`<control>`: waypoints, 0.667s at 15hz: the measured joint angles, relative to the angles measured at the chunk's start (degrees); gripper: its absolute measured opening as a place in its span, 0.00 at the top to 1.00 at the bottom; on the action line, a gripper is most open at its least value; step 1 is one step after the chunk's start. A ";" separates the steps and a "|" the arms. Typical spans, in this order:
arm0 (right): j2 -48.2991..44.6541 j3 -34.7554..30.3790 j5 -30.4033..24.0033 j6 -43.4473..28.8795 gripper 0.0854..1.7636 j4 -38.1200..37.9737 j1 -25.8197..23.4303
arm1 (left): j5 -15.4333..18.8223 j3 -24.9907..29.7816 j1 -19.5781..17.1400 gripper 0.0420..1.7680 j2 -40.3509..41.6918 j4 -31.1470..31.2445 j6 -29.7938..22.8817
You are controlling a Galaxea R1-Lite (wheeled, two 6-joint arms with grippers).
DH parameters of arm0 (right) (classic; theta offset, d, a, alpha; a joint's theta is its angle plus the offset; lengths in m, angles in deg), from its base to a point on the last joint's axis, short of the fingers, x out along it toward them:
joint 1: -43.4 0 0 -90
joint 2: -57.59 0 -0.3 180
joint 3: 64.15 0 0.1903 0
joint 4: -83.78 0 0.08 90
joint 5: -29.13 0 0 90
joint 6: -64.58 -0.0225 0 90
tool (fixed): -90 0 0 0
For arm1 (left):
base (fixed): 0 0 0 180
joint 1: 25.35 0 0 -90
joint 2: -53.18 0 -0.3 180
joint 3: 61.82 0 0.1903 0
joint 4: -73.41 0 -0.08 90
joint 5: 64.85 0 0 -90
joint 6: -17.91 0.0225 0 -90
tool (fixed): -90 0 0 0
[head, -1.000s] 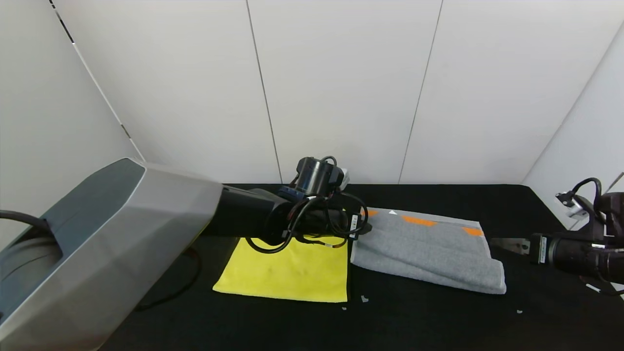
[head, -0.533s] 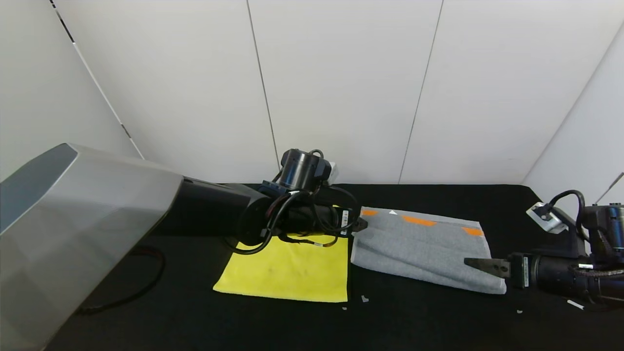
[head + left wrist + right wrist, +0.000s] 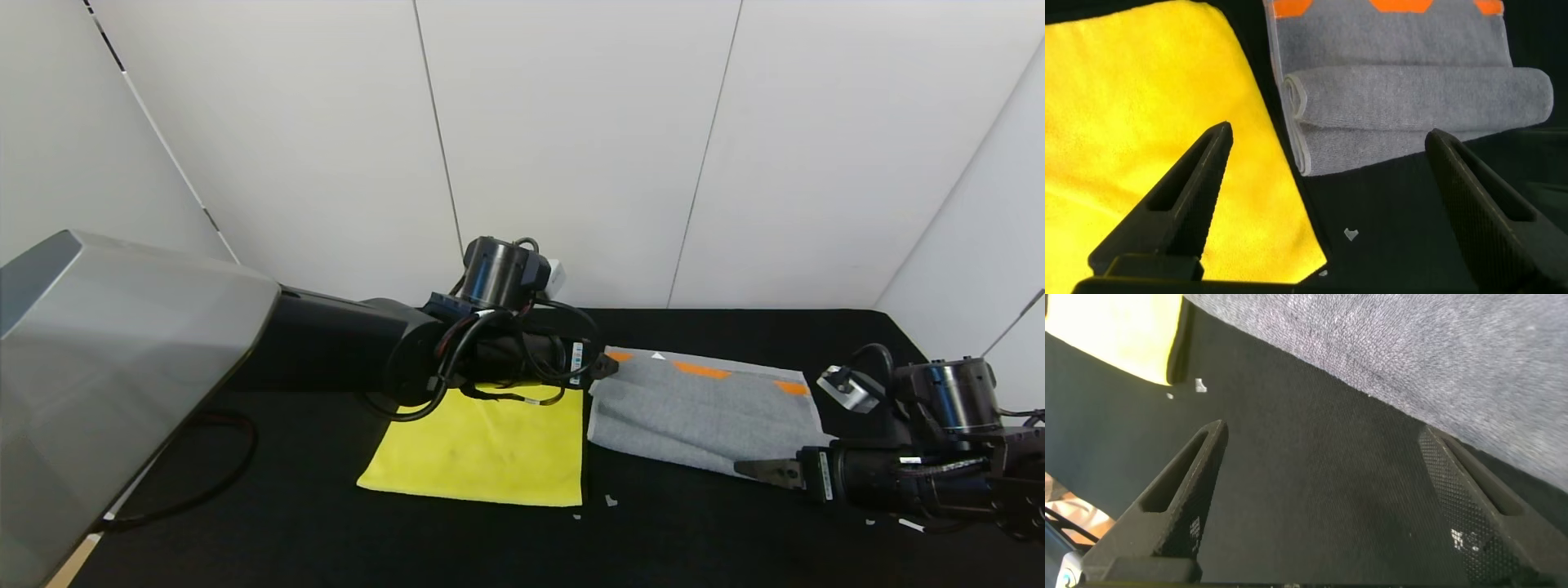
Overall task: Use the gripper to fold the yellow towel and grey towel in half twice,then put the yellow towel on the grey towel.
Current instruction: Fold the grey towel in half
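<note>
- Since a second ago both arms have shifted: the right claw (image 3: pixel 755 469) has swung in from beside the grey towel's far right edge to its near right corner, and the left arm has pulled back a little, so the left claw (image 3: pixel 606 367) now sits at the gap between the two towels.
- Both claws stand wide open and hold nothing; each wrist view shows two spread fingers with only cloth and table between them.
- Grey towel (image 3: pixel 702 412) lies just ahead of the left claw and just beyond the right claw; it looks folded once, with a rolled double edge on its near side and orange shapes along its far end.
- Yellow towel (image 3: pixel 486 445) lies flat just beneath and beside the left claw, close to the grey one but not touching it.
- Step in hand, as I judge it: lining up for the grey towel's second fold.
- Next move calls for each claw to come down on a corner, catch every layer, close, then carry the cloth across without dragging it over the black table (image 3: pixel 735 539).
- Hidden: the left arm covers the yellow towel's far edge, so its fold count is unclear.
- Left claw's fingertips show just past the cables in the head view.
- Small pale scraps (image 3: pixel 609 501) lie near the right claw; what they are I cannot tell.
</note>
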 joint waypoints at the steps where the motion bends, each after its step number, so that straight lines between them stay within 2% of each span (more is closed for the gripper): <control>1: 0.85 0.35 0.04 0.00 0.05 -0.01 0.23 | 0.02 0.00 0.02 0.05 0.05 -0.02 0.02; 10: 5.02 2.01 0.12 -0.90 0.04 -0.09 2.10 | 0.11 0.05 -0.04 0.04 0.16 -0.04 0.00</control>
